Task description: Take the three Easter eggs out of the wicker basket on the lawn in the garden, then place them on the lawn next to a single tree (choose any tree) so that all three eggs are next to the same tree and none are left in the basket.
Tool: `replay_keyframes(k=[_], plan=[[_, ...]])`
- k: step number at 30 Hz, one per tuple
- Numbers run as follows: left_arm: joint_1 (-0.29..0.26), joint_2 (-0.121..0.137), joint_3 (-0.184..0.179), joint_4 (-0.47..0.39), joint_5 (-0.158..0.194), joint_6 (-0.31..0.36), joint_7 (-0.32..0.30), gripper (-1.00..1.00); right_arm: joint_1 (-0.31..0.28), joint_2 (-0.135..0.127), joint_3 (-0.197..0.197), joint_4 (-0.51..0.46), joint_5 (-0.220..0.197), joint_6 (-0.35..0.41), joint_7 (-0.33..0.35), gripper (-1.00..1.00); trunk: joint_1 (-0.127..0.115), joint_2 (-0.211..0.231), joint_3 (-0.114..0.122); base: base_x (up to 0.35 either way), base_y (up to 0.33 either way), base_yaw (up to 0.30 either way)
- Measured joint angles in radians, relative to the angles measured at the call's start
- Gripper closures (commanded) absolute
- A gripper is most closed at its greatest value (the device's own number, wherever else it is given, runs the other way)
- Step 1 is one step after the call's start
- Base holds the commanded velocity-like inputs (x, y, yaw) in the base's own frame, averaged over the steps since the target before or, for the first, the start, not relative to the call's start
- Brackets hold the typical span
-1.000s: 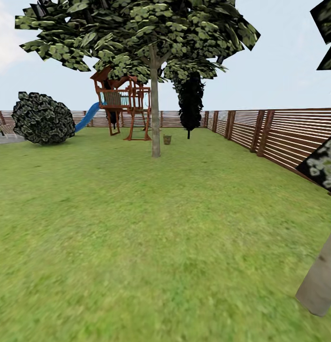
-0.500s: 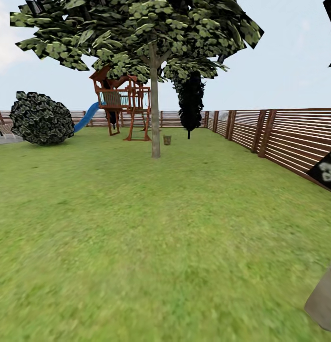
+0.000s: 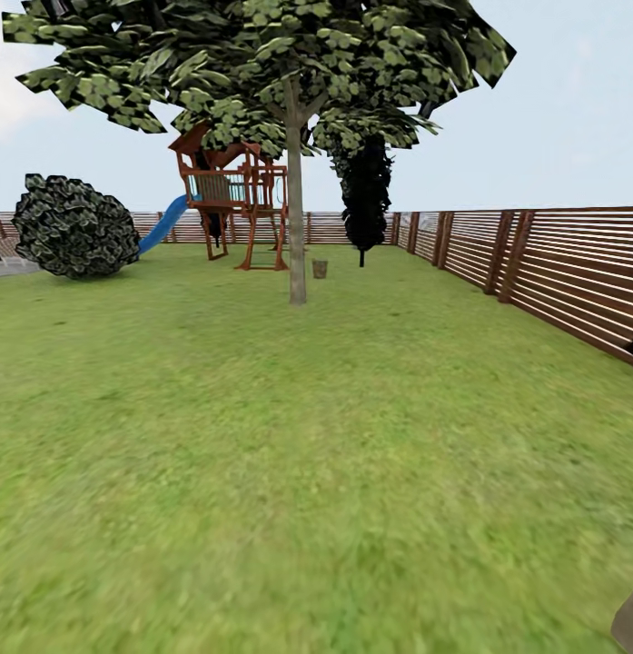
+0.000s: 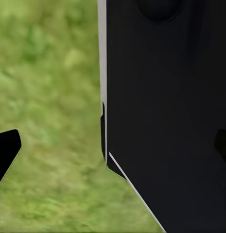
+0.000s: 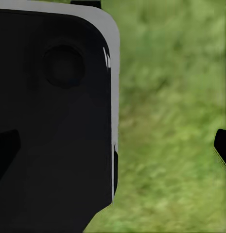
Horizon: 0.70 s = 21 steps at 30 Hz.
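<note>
The lawn point(image 3: 289, 472) stretches ahead in the head view. A tree point(image 3: 296, 227) with a grey-brown trunk and green leaf clusters stands at mid distance. Just beyond it, a small brown object that looks like the wicker basket point(image 3: 320, 267) sits on the grass, too far off to make out any contents. The Easter eggs are out of view. In the left wrist view my left gripper point(image 4: 113, 150) is open, its dark fingertips point(image 4: 7, 149) far apart over grass and a black body panel. My right gripper point(image 5: 113, 150) is open likewise, with nothing between its fingertips point(image 5: 222, 147).
A brown slatted fence point(image 3: 552, 272) runs along the right and the back. A wooden play tower point(image 3: 239, 195) with a blue slide point(image 3: 166, 225), a dark round bush point(image 3: 75, 227) and a black cypress point(image 3: 365, 195) stand at the far end. A near trunk point(image 3: 630, 623) clips the bottom right corner.
The whole view has shifted: the near trunk and dark leaves at the right have slid almost out of the picture, and the central tree looks slightly larger. Nothing on the lawn has moved.
</note>
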Motion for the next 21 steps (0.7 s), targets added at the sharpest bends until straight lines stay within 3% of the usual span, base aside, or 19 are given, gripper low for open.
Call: replay_keyframes(k=[21], plan=[[0.000,0.000,0.000,0.000,0.000,0.000,0.000,-1.00,0.000,0.000,-0.003,0.000,-0.004,-0.002,0.002,-1.00,0.000,0.000,0.000,0.337,0.000,-0.006]])
